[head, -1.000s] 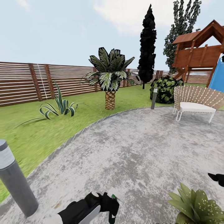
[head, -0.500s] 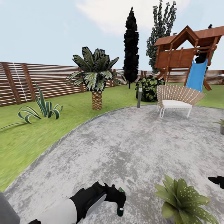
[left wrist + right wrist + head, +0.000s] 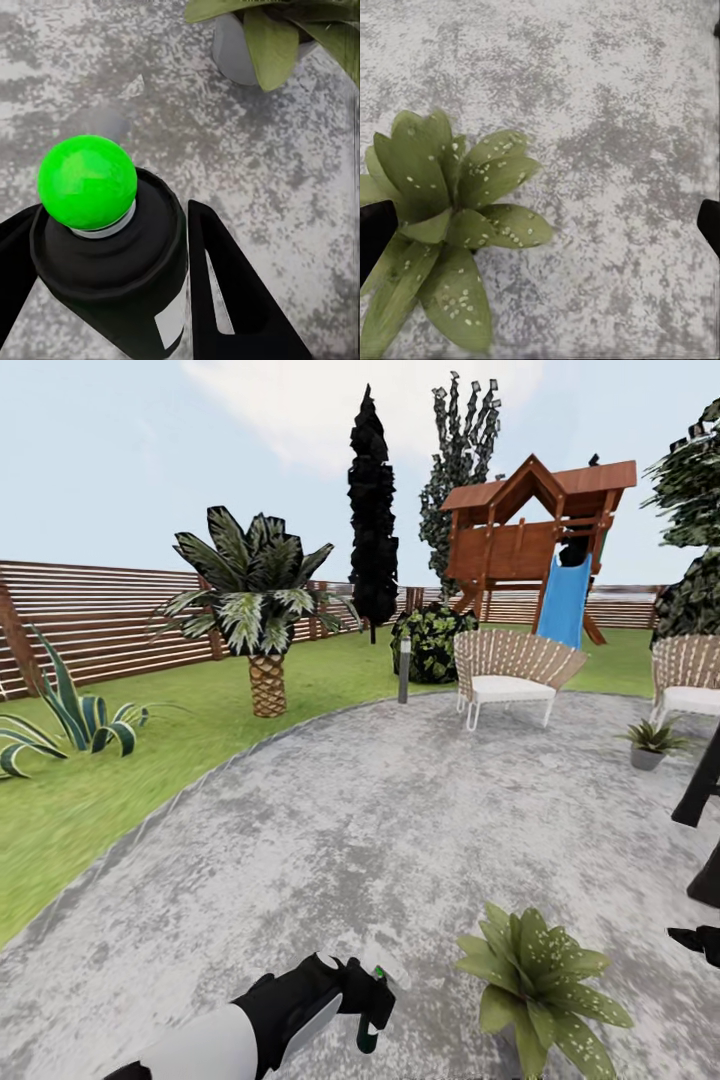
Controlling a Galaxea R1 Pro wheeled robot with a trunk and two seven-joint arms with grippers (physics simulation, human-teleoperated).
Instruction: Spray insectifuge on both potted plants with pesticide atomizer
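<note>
At the head view's bottom centre, my left gripper (image 3: 365, 990) is clamped around the pesticide atomizer (image 3: 369, 1028), its long axis near vertical, green head up, beside the speckled potted plant (image 3: 535, 985). My right gripper's (image 3: 540, 225) fingers stand spread, holding nothing.

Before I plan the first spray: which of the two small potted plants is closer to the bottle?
The speckled-leaf plant just beside the bottle held in the left gripper; the other plant sits far off by the chairs.

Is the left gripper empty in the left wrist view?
No, the left gripper is closed around the pesticide atomizer, its fingers against the bottle.
</note>
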